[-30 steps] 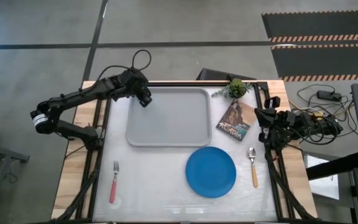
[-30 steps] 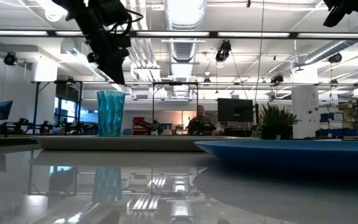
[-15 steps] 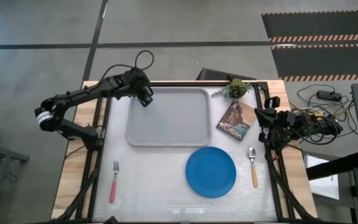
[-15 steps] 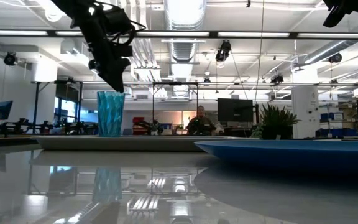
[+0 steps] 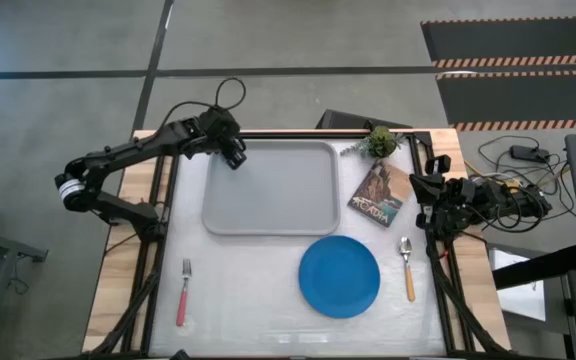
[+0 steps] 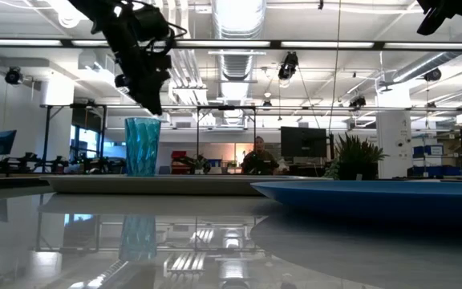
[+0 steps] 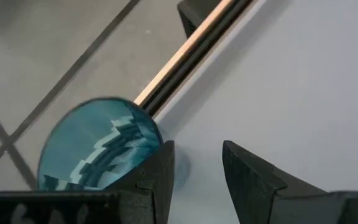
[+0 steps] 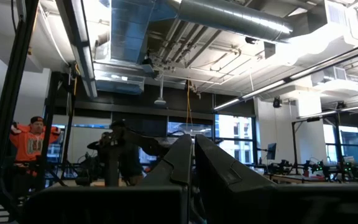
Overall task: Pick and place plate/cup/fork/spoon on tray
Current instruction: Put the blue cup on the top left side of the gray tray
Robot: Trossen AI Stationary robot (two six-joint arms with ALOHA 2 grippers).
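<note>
The teal cup [image 6: 143,146] stands upright on the far left corner of the grey tray [image 5: 271,188]; in the high view my left gripper hides it. My left gripper [image 6: 152,108] is open and hangs just above the cup, clear of its rim [image 7: 98,146]. The blue plate [image 5: 339,276] lies flat on the table in front of the tray. The pink-handled fork [image 5: 182,292] lies near left. The orange-handled spoon [image 5: 407,268] lies right of the plate. My right gripper [image 5: 430,200] is shut and waits at the table's right edge.
A brownish picture card [image 5: 376,195] lies right of the tray, and a small potted plant [image 5: 380,142] stands behind it. Most of the tray's floor [image 5: 288,200] is bare. People show in the room beyond the table.
My left gripper has shifted slightly above the cup and stays clear of it. The cup has stayed upright in place on the tray.
</note>
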